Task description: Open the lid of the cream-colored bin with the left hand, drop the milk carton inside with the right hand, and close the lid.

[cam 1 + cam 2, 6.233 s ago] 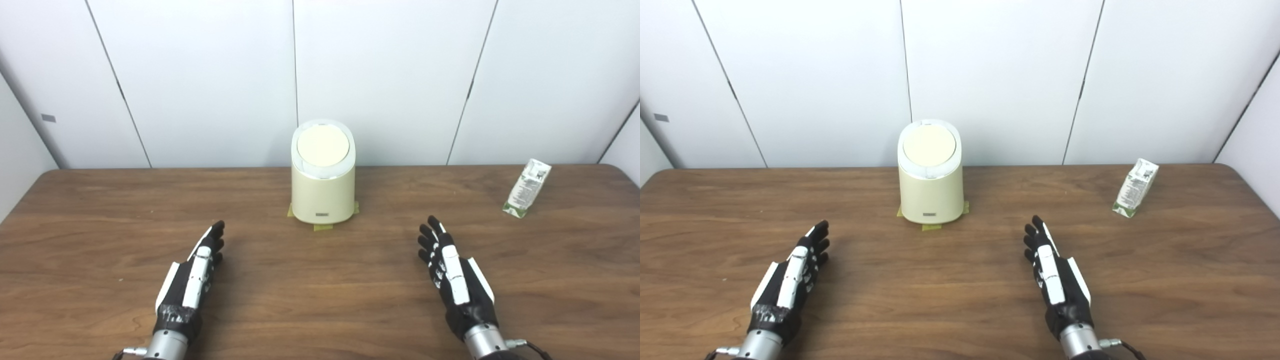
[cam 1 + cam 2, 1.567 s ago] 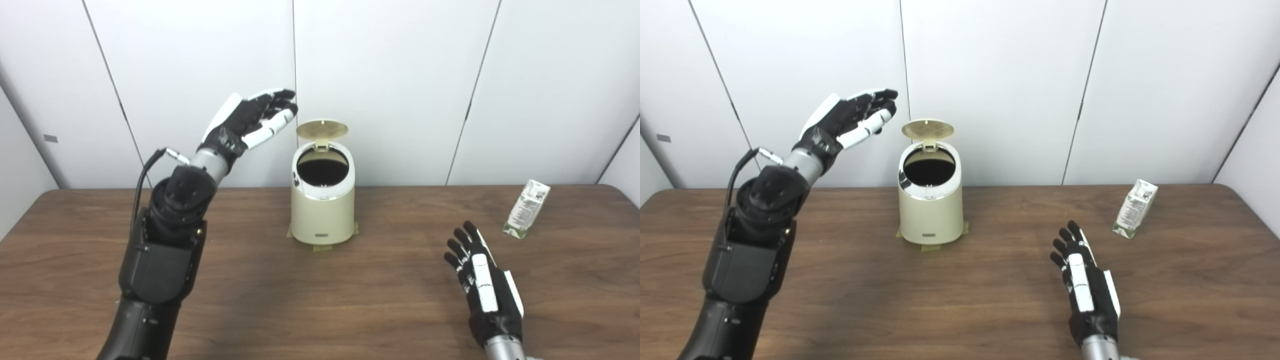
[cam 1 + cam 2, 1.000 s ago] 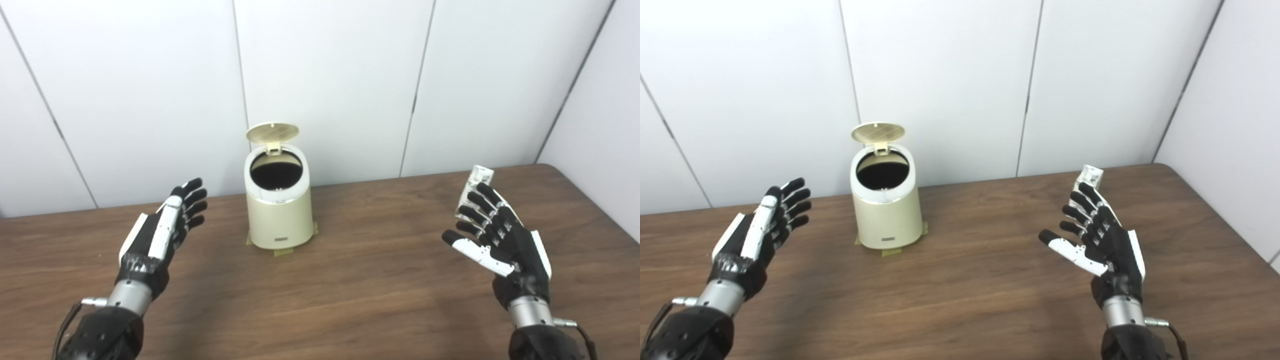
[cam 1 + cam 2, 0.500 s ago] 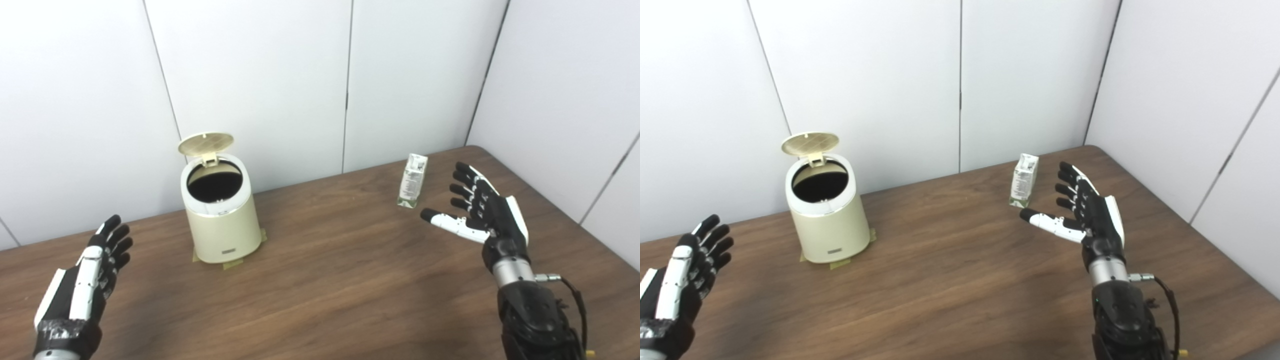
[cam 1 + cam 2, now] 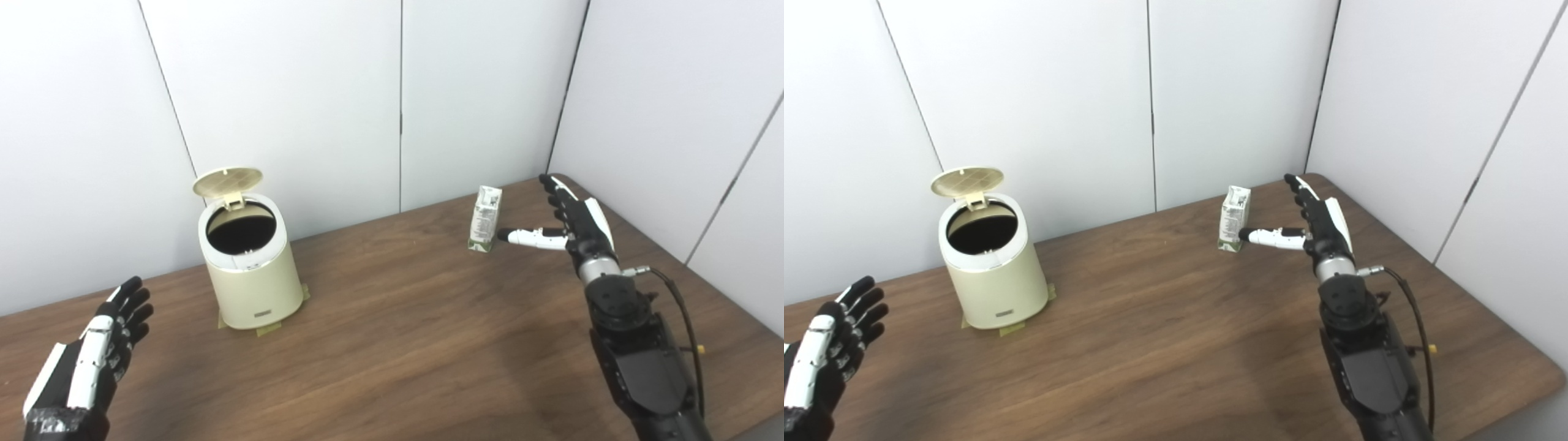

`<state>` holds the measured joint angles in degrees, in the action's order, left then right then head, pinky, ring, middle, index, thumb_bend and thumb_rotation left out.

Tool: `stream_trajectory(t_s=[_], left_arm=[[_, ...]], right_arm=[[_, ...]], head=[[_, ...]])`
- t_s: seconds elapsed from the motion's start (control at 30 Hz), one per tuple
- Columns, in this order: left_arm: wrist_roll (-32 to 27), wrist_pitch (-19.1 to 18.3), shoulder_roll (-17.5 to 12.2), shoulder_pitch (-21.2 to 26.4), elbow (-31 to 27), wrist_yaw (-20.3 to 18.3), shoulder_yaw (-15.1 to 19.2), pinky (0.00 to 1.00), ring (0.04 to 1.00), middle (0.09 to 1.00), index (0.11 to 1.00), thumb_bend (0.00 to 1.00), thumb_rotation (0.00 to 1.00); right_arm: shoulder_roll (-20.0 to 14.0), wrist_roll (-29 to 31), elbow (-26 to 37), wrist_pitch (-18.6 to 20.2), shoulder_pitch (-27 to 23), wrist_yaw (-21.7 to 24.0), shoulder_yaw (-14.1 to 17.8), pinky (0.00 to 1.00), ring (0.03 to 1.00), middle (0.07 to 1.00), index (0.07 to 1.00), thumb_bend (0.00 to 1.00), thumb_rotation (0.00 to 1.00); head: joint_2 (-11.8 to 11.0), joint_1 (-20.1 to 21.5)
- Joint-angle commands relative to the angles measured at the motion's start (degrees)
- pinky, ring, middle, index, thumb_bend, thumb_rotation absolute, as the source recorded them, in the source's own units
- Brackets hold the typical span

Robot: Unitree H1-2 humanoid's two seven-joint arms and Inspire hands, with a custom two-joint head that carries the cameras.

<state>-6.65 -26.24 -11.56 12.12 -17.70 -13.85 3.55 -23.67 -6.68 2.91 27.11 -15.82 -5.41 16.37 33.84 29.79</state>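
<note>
Bare table [image 5: 398, 318] between bin [image 5: 251, 269] and carton [image 5: 485, 219]

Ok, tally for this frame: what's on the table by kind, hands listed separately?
Bins: 1, the cream-colored bin, lid up
Cartons: 1, the milk carton, upright
Hands: 2, left hand and right hand, both open
Total: 4

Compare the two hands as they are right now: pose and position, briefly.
The right hand is stretched far across the table beside the milk carton, its thumb pointing at the carton; the left hand waits near the table's front edge, away from the cream-colored bin. The right hand's thumb is spread wide; the left hand's fingers lie close together. Both are open, holding nothing.
</note>
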Motion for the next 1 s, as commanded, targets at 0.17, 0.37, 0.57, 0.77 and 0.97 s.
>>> stream_trajectory(t_s=[0.17, 0.37, 0.57, 0.77, 0.97], left_arm=[[0.2, -0.6, -3.0, 1.4, -3.5, -0.1, -1.8, 0.97, 0.950, 0.953, 0.949, 0.21, 1.00], [-1.4, -0.7, -4.5, 1.1, -5.0, 0.6, -3.8, 1.00, 0.962, 0.959, 0.940, 0.19, 1.00], [-1.0, -0.7, -6.0, 1.2, -6.0, 1.1, -5.6, 1.00, 0.959, 0.952, 0.928, 0.13, 1.00], [-2.9, -0.7, -7.9, 1.2, -6.9, 1.9, -7.2, 1.00, 0.986, 0.971, 0.948, 0.11, 1.00], [-4.8, -0.7, -9.3, 1.7, -7.1, 3.7, -8.2, 1.00, 0.983, 0.967, 0.943, 0.10, 1.00]], right_arm=[[-4.0, -2.2, -6.9, -0.2, -9.0, 3.4, -1.7, 0.93, 0.966, 0.977, 0.970, 0.89, 0.13], [-4.8, -4.2, -12.9, -0.3, -12.6, 3.8, -4.6, 0.89, 0.940, 0.967, 0.973, 0.92, 0.17], [-3.8, -5.8, -18.6, -0.2, -15.4, 1.2, -5.3, 0.84, 0.892, 0.919, 0.950, 0.94, 0.17], [-3.1, -7.0, -21.1, -0.2, -16.5, -0.3, -5.8, 0.79, 0.852, 0.901, 0.950, 0.92, 0.16], [-2.8, -7.5, -22.4, -0.3, -17.2, -1.1, -6.0, 0.75, 0.832, 0.894, 0.936, 0.93, 0.18]], head=[[0.0, -0.2], [0.1, -0.4], [0.2, -0.5], [0.2, -1.0], [0.4, -1.0]])
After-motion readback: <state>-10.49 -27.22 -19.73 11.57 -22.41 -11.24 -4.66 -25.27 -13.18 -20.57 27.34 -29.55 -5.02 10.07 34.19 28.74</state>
